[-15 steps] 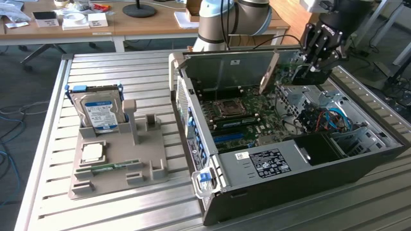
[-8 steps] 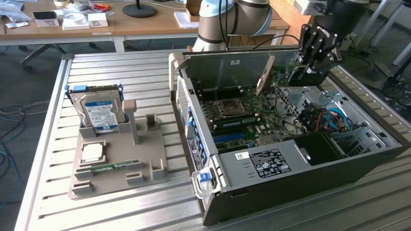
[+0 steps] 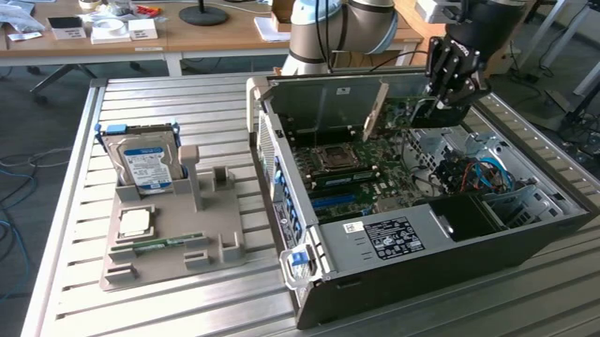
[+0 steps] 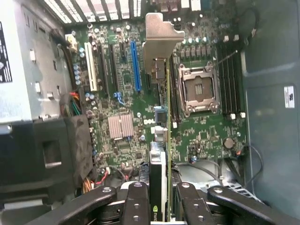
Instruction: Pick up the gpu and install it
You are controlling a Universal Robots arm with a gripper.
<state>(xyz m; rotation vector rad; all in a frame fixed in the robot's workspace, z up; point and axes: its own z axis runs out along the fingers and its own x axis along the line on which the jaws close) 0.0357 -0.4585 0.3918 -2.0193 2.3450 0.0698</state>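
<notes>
The gpu (image 4: 159, 75) stands on edge inside the open computer case (image 3: 422, 246), over the motherboard (image 4: 122, 108), between a blue slot (image 4: 136, 65) and the processor socket (image 4: 197, 89). The end effector (image 4: 159, 201) pinches its end opposite the pale bracket. The case lies on the table (image 3: 187, 302).

Hard drive (image 3: 142, 165) upright in grey holder (image 3: 154, 261); memory stick (image 3: 167, 243) and CPU chip (image 3: 136, 222) flat on same holder, on slatted metal table (image 3: 66, 281).
</notes>
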